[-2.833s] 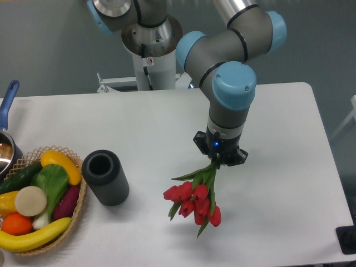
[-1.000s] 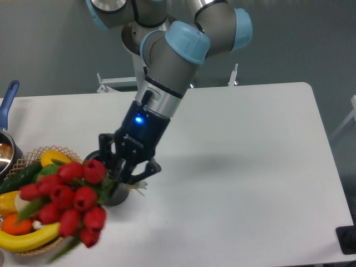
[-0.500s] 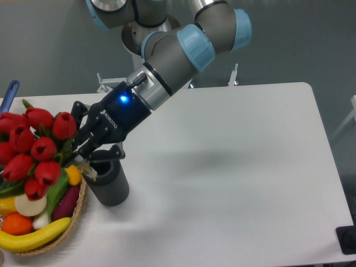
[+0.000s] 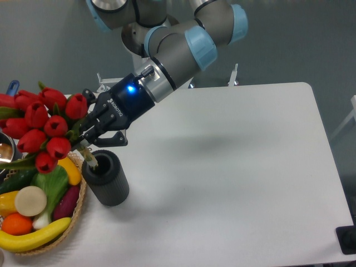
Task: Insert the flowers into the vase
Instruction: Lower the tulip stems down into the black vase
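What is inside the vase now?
The stem ends of the flowers hover above the mouth of the vase, near its left rim, held by the gripper. The inside is dark.

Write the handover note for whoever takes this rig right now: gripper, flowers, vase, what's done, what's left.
Gripper: shut on the flowers, holding the stems, buds tilted up and to the left over the wicker basket.
Vase: upright on the table beside the basket.
Done: bunch picked up; stem ends hover above the vase mouth.
Left: bring the bunch upright, lower the stems in, release, retreat.
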{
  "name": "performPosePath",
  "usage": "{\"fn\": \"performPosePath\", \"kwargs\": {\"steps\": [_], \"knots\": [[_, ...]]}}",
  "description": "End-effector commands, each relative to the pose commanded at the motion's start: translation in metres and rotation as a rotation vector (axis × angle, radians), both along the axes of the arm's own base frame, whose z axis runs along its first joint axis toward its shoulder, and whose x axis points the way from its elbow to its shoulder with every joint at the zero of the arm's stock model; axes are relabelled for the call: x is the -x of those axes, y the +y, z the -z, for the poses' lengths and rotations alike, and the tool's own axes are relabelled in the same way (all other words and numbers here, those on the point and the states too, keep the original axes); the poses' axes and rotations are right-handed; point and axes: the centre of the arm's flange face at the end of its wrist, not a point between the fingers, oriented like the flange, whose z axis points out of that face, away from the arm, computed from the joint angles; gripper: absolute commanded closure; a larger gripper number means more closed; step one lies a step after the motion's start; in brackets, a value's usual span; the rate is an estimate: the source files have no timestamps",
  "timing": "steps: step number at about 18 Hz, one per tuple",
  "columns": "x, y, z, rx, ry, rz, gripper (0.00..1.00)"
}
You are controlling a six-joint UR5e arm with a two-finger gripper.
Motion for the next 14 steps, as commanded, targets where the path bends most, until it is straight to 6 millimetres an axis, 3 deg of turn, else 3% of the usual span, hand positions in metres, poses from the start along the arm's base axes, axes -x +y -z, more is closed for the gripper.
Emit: {"fn": "performPosePath", "kwargs": {"steps": [14], "knots": [[-0.009,-0.011,0.049,-0.006,0.052,0.032,0.91]]}}
